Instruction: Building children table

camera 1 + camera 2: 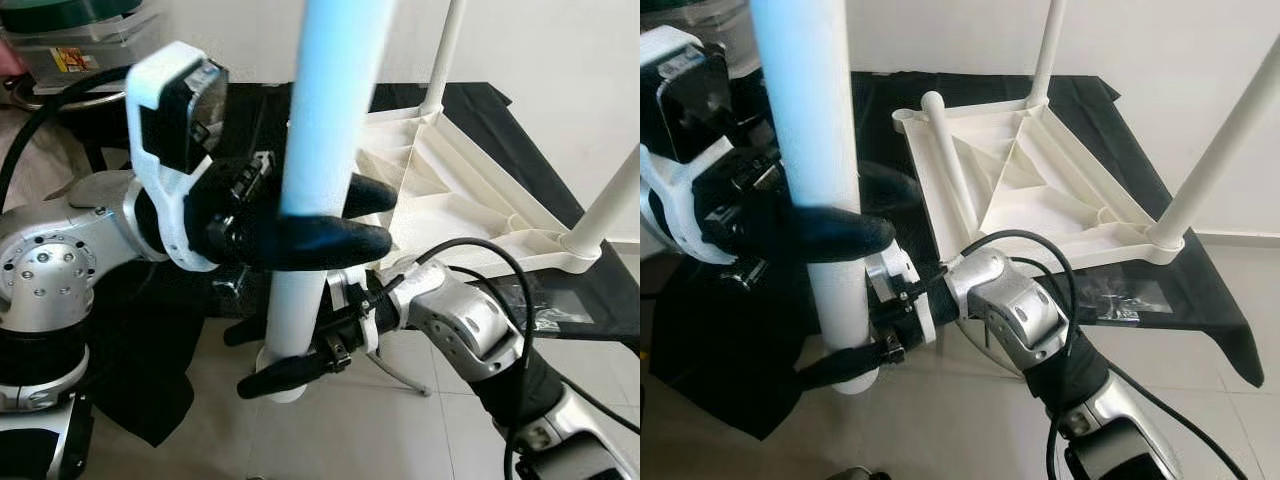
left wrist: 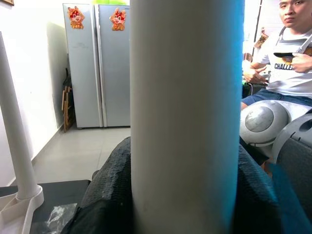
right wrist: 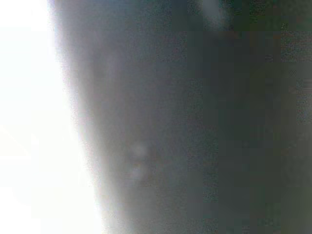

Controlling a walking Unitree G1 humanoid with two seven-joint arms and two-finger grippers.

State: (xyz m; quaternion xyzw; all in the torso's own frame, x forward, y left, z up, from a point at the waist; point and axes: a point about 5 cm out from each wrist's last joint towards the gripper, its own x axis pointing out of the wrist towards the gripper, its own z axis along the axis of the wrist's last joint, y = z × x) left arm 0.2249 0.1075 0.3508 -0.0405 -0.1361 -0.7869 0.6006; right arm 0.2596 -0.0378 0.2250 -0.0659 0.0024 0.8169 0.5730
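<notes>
Upright, a smooth white tubular table leg [image 1: 325, 150] is pinched mid-length by the left claw [image 1: 345, 220], its matte black fingers [image 1: 340, 243] wrapping it; lower down the right claw [image 1: 290, 372] clamps it too. Rightward, the ribbed white plastic tabletop [image 1: 1040, 185] lies inverted on a black-draped surface [image 1: 1200, 290].

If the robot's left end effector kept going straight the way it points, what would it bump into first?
Probably the upside-down white tabletop on the black cloth. The left end effector is shut on the white table leg and points toward it, though depth is hard to judge.
</notes>
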